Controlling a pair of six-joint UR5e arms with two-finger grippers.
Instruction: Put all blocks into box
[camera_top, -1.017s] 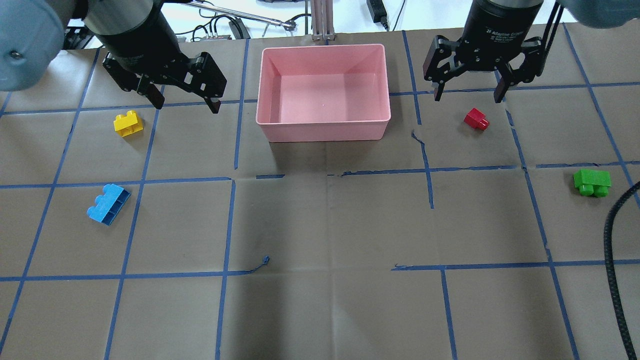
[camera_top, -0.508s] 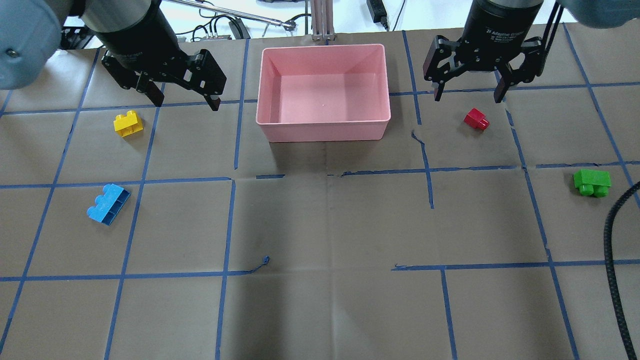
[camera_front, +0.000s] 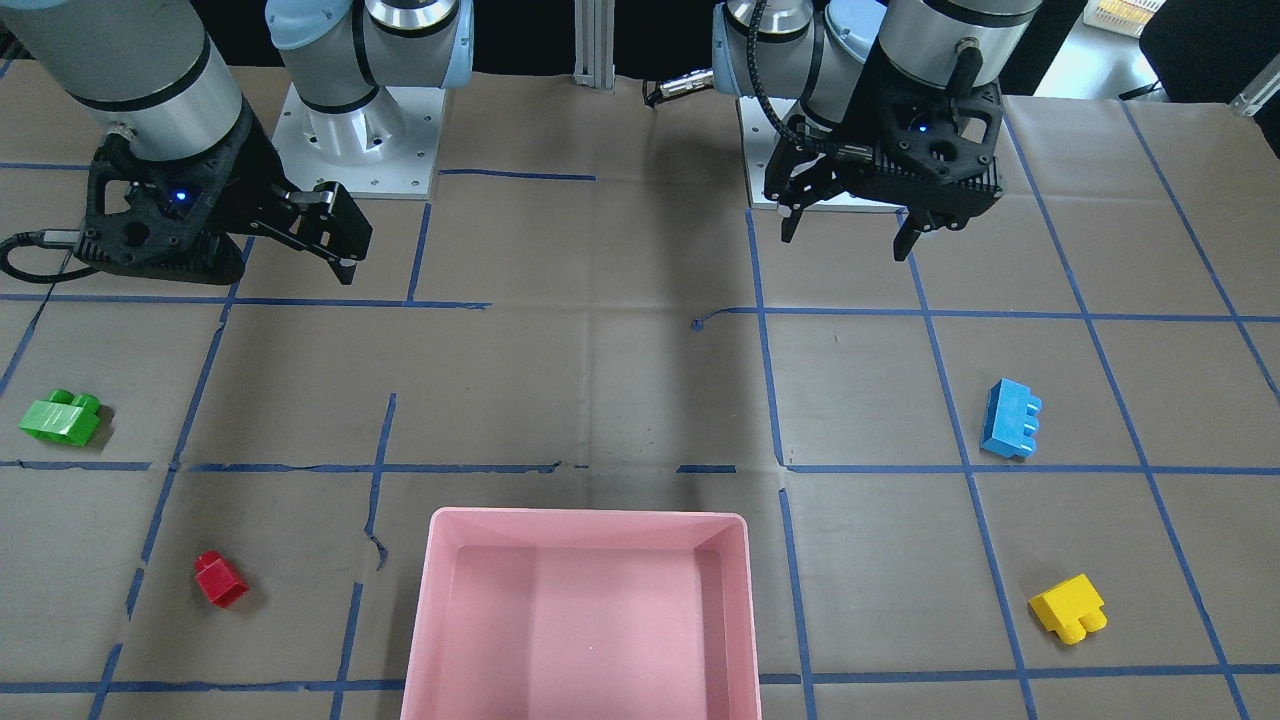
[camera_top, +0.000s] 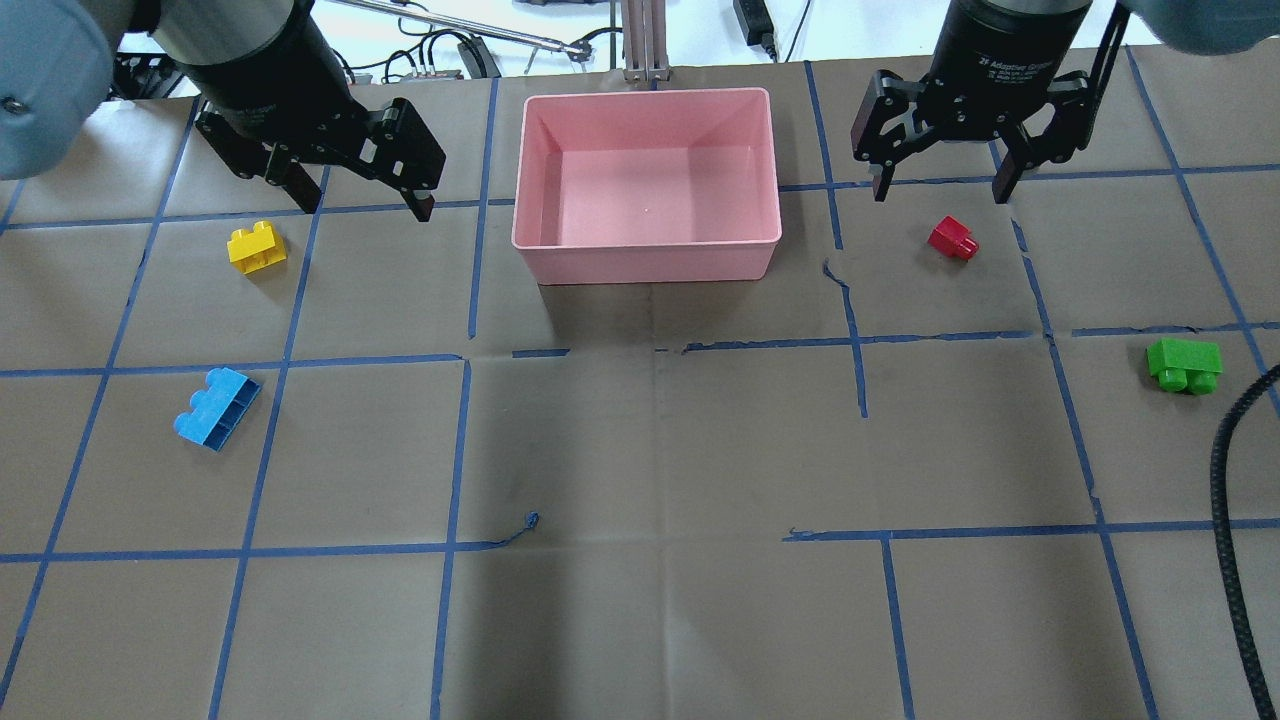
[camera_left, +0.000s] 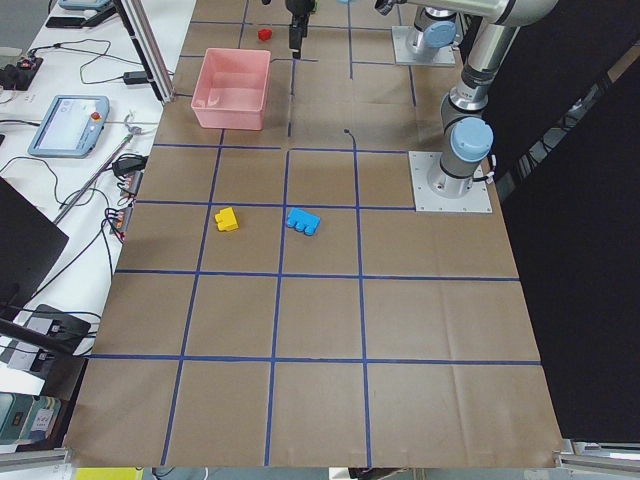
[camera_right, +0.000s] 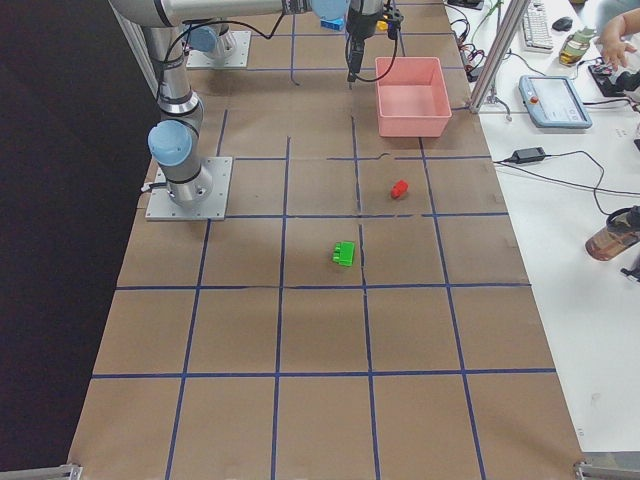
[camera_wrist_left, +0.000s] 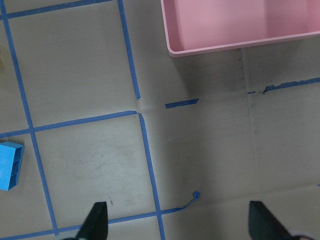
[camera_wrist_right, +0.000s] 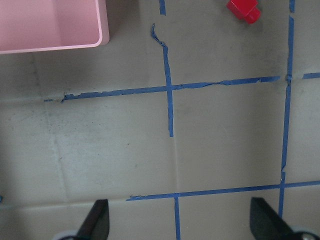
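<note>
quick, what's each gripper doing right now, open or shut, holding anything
Left gripper: open, jaws spread wide, holding nothing.
Right gripper: open, jaws spread wide, holding nothing.

The left arm (camera_front: 940, 40) and the right arm (camera_front: 130, 50) are silver-grey tubes with pale blue joint caps (camera_front: 300, 25), on square grey base plates (camera_front: 340, 160) with small screws. The left gripper (camera_top: 365, 208) and right gripper (camera_top: 940, 195) are black; the right carries white lettering (camera_top: 1003, 68). Black cables (camera_front: 752, 60) follow both wrists.
</note>
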